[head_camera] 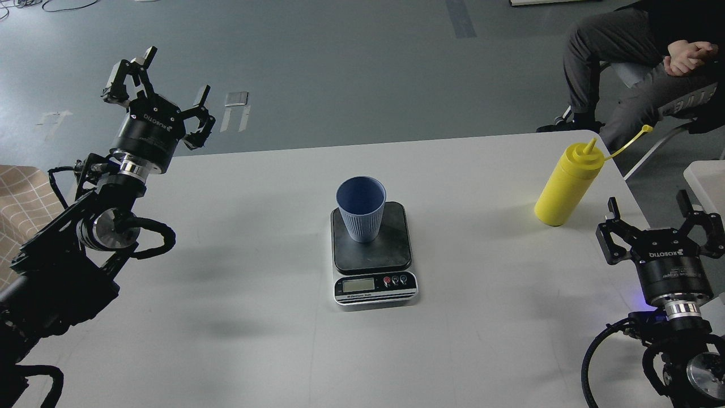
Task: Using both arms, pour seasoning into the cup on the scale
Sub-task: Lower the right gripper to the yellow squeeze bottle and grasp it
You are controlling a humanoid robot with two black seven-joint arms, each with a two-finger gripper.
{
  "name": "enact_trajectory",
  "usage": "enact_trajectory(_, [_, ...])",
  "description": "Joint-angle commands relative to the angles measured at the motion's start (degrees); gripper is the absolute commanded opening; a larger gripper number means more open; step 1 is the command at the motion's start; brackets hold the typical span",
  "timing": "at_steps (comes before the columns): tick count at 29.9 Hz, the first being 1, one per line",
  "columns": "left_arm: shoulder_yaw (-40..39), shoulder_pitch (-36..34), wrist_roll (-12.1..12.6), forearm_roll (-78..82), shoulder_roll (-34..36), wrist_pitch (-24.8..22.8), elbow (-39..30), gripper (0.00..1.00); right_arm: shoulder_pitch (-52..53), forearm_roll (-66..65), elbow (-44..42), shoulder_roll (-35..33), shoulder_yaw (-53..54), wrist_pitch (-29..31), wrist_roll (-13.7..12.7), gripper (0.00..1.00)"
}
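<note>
Fingers (146,62) of the left arm and fingers (613,218) of the right arm are spread and hold nothing, while the cup (361,208) stands upright on the scale (372,249) mid-bench (226,294), the seasoning (568,184) well right of the scale.

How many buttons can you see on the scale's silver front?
3 small round buttons in a row right of the LCD display on the small digital kitchen scale: red, then two darker.
</note>
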Motion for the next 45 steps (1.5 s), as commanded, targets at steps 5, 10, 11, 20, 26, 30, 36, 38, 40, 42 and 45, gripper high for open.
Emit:
enact_trajectory(5, [-0.1, 0.0, 0.0, 0.0, 0.1, 0.0, -0.1, 0.97, 6.7, -0.2, -7.8, 3.9, -0.9, -0.2, -0.1, 1.00])
enact_trajectory(10, [-0.1, -0.1, 0.0, 0.0, 0.5, 0.0, -0.1, 0.97, 8.8, 0.0, -11.7, 4.8, -2.6, -0.2, -0.1, 1.00])
enact_trajectory(11, [-0.1, -0.1, 0.0, 0.0, 0.5, 0.0, -0.1, 0.97, 9.1, 0.1, -11.9, 4.8, -3.0, -0.2, -0.1, 1.00])
enact_trajectory(20, [-0.2, -0.1, 0.0, 0.0, 0.5, 0.0, -0.1, 0.97, 12.2, -0.1, -16.4, 5.2, -4.2, -0.2, -0.1, 1.00])
enact_trajectory(26, [-0.2, -0.1, 0.0, 0.0, 0.7, 0.0, -0.1, 0.97, 13.7, -0.1, -18.4, 5.2, -4.2, -0.2, -0.1, 1.00])
enact_trajectory(30, [-0.2, 0.0, 0.0, 0.1, 0.7, 0.0, -0.1, 0.97, 16.7, -0.2, -21.9, 5.2, -4.2, -0.2, -0.1, 1.00])
enact_trajectory(36, [-0.3, -0.1, 0.0, 0.1, 0.8, 0.0, -0.1, 0.97, 19.6, -0.9, -24.0, 5.2, -4.2, -0.2, 0.0, 0.97])
enact_trajectory(38, [-0.3, 0.0, 0.0, 0.1, 0.8, 0.0, -0.1, 0.97, 20.0, -1.1, -24.2, 5.2, -4.2, -0.4, 0.1, 0.93])
enact_trajectory(40, [-0.4, 0.0, 0.0, 0.1, 0.8, 0.0, -0.1, 0.97, 20.8, -1.2, -24.2, 5.2, -4.8, -0.5, 0.1, 0.70])
enact_trajectory(42, [-0.4, 0.0, 0.0, 0.1, 0.8, 0.0, -0.1, 0.97, 21.2, -1.1, -25.5, 5.2, -5.8, -0.3, 0.0, 0.36])
enact_trajectory(45, [-0.4, -0.1, 0.0, 0.1, 0.8, 0.0, -0.1, 0.97, 21.2, -1.1, -25.2, 5.2, -6.2, -0.2, 0.0, 0.28])
